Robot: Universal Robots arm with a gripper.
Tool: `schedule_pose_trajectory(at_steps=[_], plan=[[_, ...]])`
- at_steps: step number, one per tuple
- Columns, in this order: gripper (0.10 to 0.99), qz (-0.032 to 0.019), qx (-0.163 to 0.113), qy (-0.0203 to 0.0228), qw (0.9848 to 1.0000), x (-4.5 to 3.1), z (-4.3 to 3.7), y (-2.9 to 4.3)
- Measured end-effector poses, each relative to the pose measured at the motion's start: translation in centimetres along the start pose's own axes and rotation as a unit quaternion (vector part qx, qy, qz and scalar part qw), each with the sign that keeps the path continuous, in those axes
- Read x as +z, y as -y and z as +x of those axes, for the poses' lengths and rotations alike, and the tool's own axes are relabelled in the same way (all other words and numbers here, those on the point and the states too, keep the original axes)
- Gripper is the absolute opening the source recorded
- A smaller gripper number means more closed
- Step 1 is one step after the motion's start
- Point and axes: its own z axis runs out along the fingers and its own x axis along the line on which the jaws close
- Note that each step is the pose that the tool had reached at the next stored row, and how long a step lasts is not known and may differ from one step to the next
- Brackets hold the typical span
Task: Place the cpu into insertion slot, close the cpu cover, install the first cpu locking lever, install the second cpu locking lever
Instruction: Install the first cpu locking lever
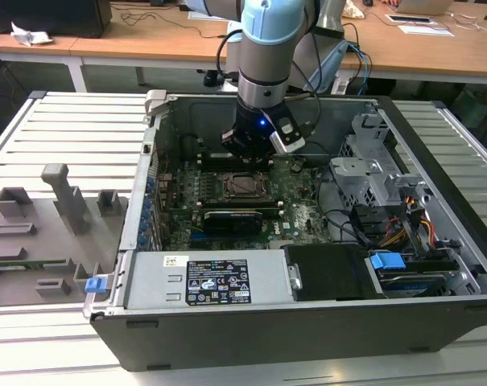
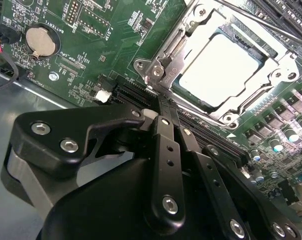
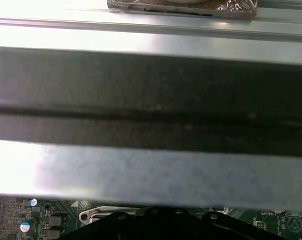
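The cpu (image 2: 220, 75) sits in the insertion slot (image 2: 166, 50), cpu cover (image 2: 276, 64) down. The claw (image 2: 163, 102), fingers together and empty, should press squarely on the lever near the slot's corner.

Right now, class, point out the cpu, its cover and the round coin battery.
cpu (image 2: 218, 75), second wrist view, middle of its pale face.
cpu cover (image 2: 178, 50), second wrist view, its metal frame edge.
coin battery (image 2: 39, 40), second wrist view, its centre.

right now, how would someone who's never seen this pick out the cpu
Look inside the open computer case at the green circuit board; near its middle, just below the arm's gripper, sits a square metal-framed socket. The cpu is the pale, flat square showing through the cpu cover, unlike the long black slots beside it.
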Motion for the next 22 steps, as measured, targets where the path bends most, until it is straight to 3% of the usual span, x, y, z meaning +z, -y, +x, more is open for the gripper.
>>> schedule_pose_trajectory(at_steps=[9,13,19,20,22], plan=[[0.106,0.0002,0.0,0.0002,1.0,-0.17,-0.01,-0.03],[0.106,0.0053,0.0,-0.0003,1.0,0.07,-0.02,0.02],[0.106,0.0067,0.0,-0.0003,1.0,0.23,-0.02,0.03],[0.106,0.0065,0.0,-0.0001,1.0,0.08,-0.04,0.0],[0.106,0.0065,0.0,-0.0002,1.0,-1.08,-0.06,-0.15]])
